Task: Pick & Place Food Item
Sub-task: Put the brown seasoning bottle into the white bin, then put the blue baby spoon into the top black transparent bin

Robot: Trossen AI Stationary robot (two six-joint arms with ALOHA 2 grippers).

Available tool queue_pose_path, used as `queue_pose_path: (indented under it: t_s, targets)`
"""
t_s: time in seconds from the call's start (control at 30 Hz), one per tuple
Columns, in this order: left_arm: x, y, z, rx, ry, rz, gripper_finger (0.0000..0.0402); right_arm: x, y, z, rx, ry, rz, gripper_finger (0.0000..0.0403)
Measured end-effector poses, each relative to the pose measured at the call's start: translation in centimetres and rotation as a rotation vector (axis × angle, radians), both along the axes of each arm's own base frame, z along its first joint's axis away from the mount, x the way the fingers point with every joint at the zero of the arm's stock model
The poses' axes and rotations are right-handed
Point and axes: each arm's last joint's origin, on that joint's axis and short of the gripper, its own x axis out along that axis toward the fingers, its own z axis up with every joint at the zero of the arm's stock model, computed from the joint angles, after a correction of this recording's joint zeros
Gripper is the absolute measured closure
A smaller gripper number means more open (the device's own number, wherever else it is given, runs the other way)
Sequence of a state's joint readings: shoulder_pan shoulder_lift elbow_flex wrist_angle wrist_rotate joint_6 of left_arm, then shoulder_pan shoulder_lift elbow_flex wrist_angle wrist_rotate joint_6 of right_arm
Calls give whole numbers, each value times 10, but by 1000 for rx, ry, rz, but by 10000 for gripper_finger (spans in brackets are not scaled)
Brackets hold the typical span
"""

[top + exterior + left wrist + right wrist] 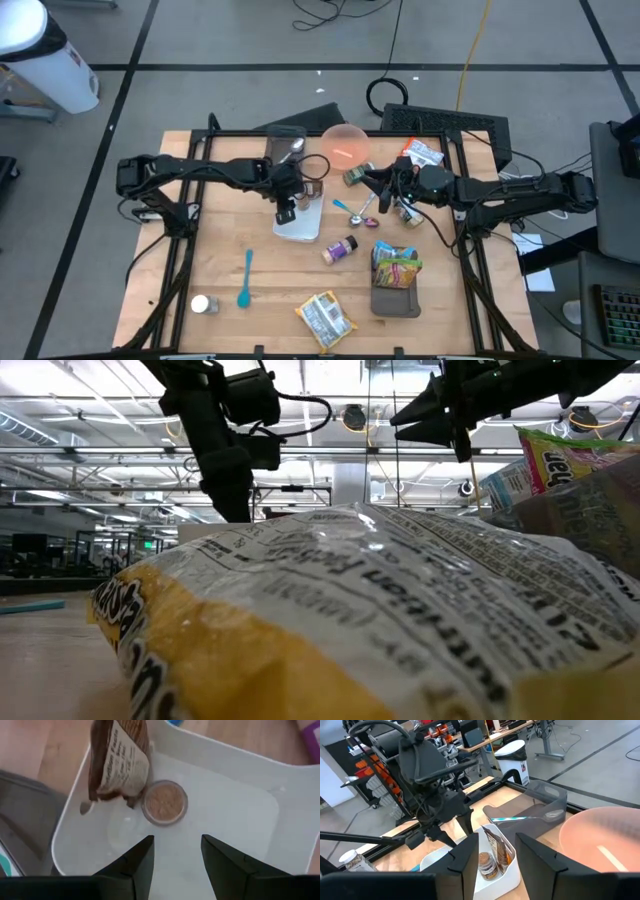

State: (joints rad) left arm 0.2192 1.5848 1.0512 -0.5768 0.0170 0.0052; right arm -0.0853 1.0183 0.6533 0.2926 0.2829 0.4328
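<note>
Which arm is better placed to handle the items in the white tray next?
Left. The left gripper hangs open directly over the white tray holding the small jar and brown packet; the right gripper sits off beside it.

low view: snack bag (400,620) blocks table | print blurred

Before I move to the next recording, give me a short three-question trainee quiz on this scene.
1. True or false: the left gripper is shut on the brown packet.
2. What round item lies beside that packet in the white tray? A) small jar B) spoon C) pink bowl
3. Which utensil lies alone on the table's left half?

Key: 1 false, its open fingers hold nothing; 2 A, the small jar; 3 the blue spatula.
</note>
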Motion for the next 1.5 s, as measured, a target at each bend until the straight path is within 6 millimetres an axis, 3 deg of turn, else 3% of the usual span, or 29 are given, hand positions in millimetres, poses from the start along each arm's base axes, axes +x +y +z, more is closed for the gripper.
queue_pose_path:
  t_s: [0.3, 0.6, 0.87, 1.17, 1.37, 1.5]
  targets:
    - [4, 2, -12, 11, 47, -3, 232, 0, 0, -1, 1, 9, 0, 298]
    - [22, 6, -26, 1, 107, -10, 232, 0, 0, -2, 2, 20, 0, 303]
    - [33, 7, -23, -24, 90, -49, 232, 0, 0, -2, 2, 22, 0, 303]
    - [30, 6, -23, -39, 111, -58, 232, -1, 0, -3, 3, 37, 0, 303]
    - [18, 6, -7, -63, 132, -10, 231, -1, 0, -3, 3, 36, 0, 303]
    - [9, 3, 20, -84, 22, 4, 231, -1, 0, -3, 2, 35, -2, 303]
